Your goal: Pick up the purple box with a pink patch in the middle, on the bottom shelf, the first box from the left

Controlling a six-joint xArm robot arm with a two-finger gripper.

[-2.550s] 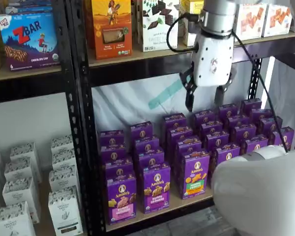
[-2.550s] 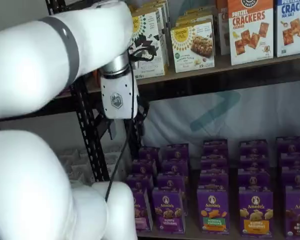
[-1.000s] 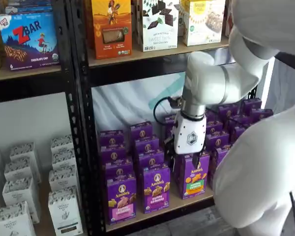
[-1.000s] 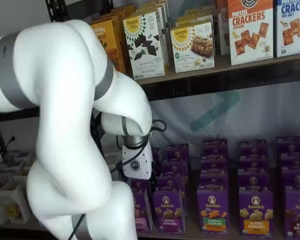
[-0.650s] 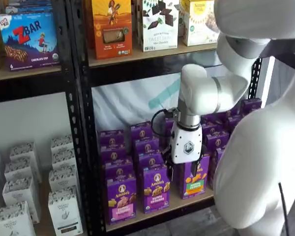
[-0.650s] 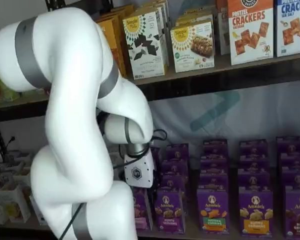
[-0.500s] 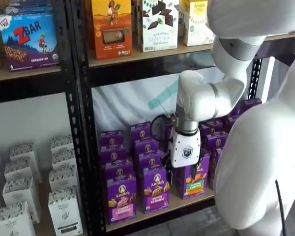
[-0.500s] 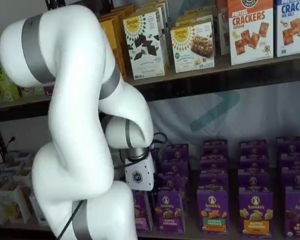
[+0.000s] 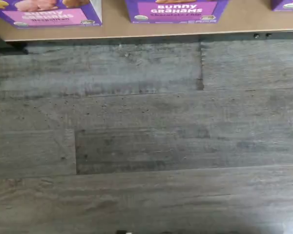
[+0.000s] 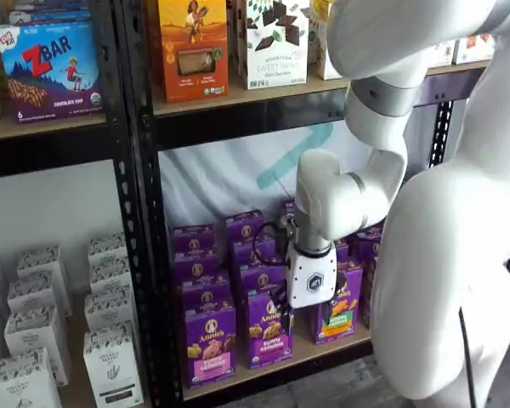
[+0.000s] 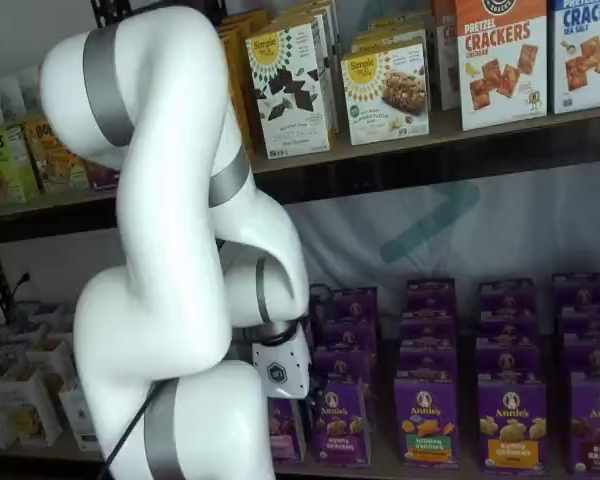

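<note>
- Purple box (image 10: 210, 344) is not picked up yet. It stands at the lower left of the shelf view, in the front row, with its pink patch facing out.
- Closest to the camera is the big white arm (image 10: 446, 255). It fills the right side of that view and bends down toward the boxes.
- The pincer (image 10: 299, 303) hangs low in front of the purple boxes, near the middle of the frame. It is to the right of the purple box and does not touch it.
- The pincer is fully open. Nothing seems to be in it.
- The wrist view looks down on a grey wood floor (image 9: 146, 136). It also shows the front edge of the bottom shelf (image 9: 136, 30) and the pink foot of the purple box (image 9: 46, 12).
- Next to it on the shelf stand a box with a dark patch (image 10: 270, 327) and a box with a green and orange patch (image 10: 338, 310).
- More purple boxes stand in rows behind them.
- My guess: the reaching down is mostly done. Lining up with the purple box, grabbing it and lifting it are left.
</note>
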